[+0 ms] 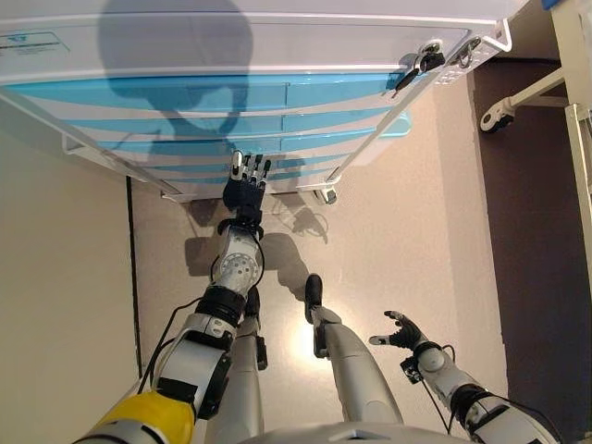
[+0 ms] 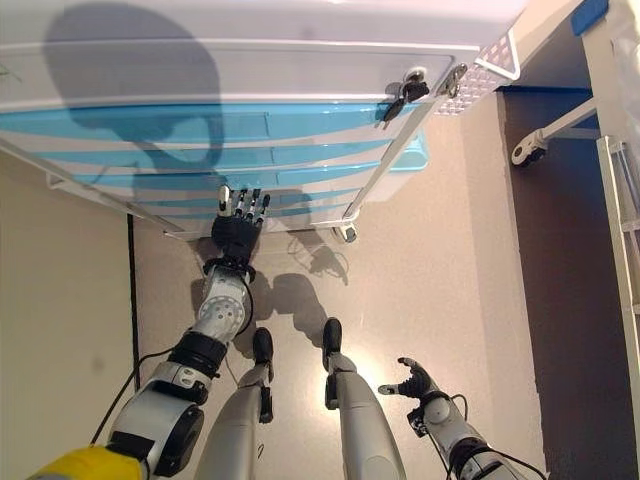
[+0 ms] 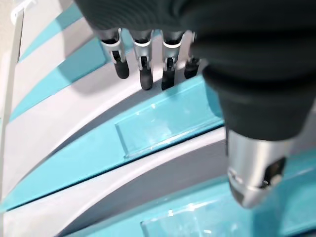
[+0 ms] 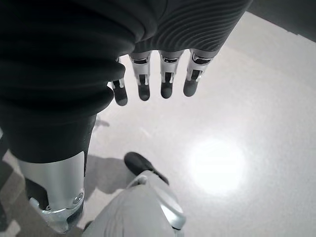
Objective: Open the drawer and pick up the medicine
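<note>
A white cabinet (image 1: pixel 231 42) with several blue drawer fronts (image 1: pixel 185 92) stands before me, all drawers shut. My left hand (image 1: pixel 246 185) is stretched out with straight fingers (image 3: pixel 143 64) at the lower drawers, its tips at the grey rim above a blue front with a clear label holder (image 3: pixel 158 123). It holds nothing. My right hand (image 1: pixel 400 331) hangs low at the right over the floor, fingers relaxed and empty. No medicine shows in any view.
The cabinet stands on castors (image 1: pixel 327 195) with a white rail (image 1: pixel 102 148) along its left side and a key (image 1: pixel 418 65) in a lock at its top right. Another wheeled white frame (image 1: pixel 518 97) stands at the right over a dark floor strip.
</note>
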`<state>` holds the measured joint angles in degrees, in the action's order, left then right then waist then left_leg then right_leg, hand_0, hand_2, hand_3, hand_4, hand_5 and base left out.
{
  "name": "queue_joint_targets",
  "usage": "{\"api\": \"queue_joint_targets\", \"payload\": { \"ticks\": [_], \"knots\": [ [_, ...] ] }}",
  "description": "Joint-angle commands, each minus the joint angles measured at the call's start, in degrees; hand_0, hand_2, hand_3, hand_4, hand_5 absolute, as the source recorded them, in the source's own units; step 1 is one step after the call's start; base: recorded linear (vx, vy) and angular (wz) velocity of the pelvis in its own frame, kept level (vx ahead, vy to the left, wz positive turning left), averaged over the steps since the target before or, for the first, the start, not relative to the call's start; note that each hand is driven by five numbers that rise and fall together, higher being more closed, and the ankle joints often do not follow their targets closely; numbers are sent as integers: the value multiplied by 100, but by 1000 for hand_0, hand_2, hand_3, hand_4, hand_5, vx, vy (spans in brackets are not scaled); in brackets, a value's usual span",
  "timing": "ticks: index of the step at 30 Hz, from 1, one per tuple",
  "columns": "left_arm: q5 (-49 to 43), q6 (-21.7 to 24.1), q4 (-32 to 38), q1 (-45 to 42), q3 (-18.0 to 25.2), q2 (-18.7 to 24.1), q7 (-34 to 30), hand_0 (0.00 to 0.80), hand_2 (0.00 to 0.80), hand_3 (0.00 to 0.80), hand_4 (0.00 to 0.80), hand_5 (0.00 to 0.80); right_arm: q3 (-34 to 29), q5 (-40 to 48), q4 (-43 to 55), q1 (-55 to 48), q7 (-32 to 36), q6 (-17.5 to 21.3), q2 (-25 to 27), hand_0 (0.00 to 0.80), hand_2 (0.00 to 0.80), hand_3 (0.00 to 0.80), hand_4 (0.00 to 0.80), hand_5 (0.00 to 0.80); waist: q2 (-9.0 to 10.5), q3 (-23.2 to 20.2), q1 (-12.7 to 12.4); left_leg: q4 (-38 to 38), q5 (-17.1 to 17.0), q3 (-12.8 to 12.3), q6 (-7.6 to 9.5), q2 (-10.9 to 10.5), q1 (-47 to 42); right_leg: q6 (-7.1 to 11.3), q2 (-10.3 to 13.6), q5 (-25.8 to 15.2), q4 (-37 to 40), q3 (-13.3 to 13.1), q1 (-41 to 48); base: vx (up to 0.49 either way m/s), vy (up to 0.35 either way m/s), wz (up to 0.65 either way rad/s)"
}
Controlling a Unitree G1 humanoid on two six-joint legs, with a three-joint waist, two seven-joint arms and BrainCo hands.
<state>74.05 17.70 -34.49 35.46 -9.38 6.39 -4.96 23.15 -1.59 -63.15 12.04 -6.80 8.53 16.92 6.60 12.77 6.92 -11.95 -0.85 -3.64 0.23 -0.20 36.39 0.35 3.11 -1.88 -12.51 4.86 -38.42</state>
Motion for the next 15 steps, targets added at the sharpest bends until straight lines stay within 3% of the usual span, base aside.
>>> {"api": "queue_joint_targets", "payload": {
  "ticks": [1, 2, 3, 5, 6, 8, 9, 15],
  "knots": [
    [-23, 162, 605, 571, -213, -9, -187, 0, 0, 0, 0, 0, 113, 83, 110, -162, 16, 135, 294, 0, 0, 0, 0, 0, -148, -4, -25, 3, 117, -62, 36, -172, 20, 355, -28, -302, 67, -20, 38, -8, -6, -4],
    [-31, 158, 644, 573, -241, -4, -198, 75, 75, 75, 75, 75, 117, 73, 83, -175, 20, 137, 298, 0, 0, 0, 0, 0, -158, -10, -32, 4, 116, -60, 33, -173, 11, 351, -21, -296, 60, -18, 45, -2, -4, -6],
    [-27, 157, 686, 570, -252, -8, -222, 97, 97, 97, 97, 97, 118, 70, 68, -182, 37, 136, 305, 0, 0, 0, 0, 0, -166, -15, -37, 11, 116, -60, 32, -173, 1, 349, -18, -294, 57, -22, 51, -7, -7, -8],
    [-23, 169, 811, 562, -299, -22, -254, 386, 386, 386, 386, 386, 118, 53, 29, -186, 54, 136, 317, 0, 0, 0, 0, 0, -179, -21, -47, 4, 115, -60, 31, -179, -1, 345, -10, -296, 39, -19, 55, -6, -6, -5],
    [-23, 169, 811, 561, -299, -22, -254, 417, 417, 417, 417, 417, 118, 53, 29, -186, 54, 136, 317, 0, 0, 0, 0, 0, -179, -21, -47, 4, 115, -60, 31, -179, -1, 345, -10, -296, 39, -19, 55, 0, 0, 0],
    [-44, 166, 978, 547, -360, 2, -312, 769, 769, 769, 769, 769, 119, 42, -1, -204, 88, 133, 326, 0, 0, 0, 0, 0, -191, -31, -58, 23, 100, -60, 24, -184, -18, 339, -5, -296, 35, -8, 60, 0, 0, 0],
    [-44, 166, 978, 546, -360, 2, -311, 800, 800, 800, 800, 800, 119, 42, -1, -204, 88, 133, 325, 0, 0, 0, 0, 0, -191, -32, -58, 23, 100, -60, 24, -184, -18, 339, -5, -296, 35, -8, 60, -5, -16, -3],
    [-34, 201, 1398, 405, -431, 23, -392, 800, 800, 800, 800, 800, 121, 9, -47, -283, 145, 157, 349, 0, 0, 0, 0, 0, -188, -35, -124, 106, 30, 12, 4, -177, -79, 322, 10, -289, 41, 54, 120, -7, -16, -1]
  ]
}}
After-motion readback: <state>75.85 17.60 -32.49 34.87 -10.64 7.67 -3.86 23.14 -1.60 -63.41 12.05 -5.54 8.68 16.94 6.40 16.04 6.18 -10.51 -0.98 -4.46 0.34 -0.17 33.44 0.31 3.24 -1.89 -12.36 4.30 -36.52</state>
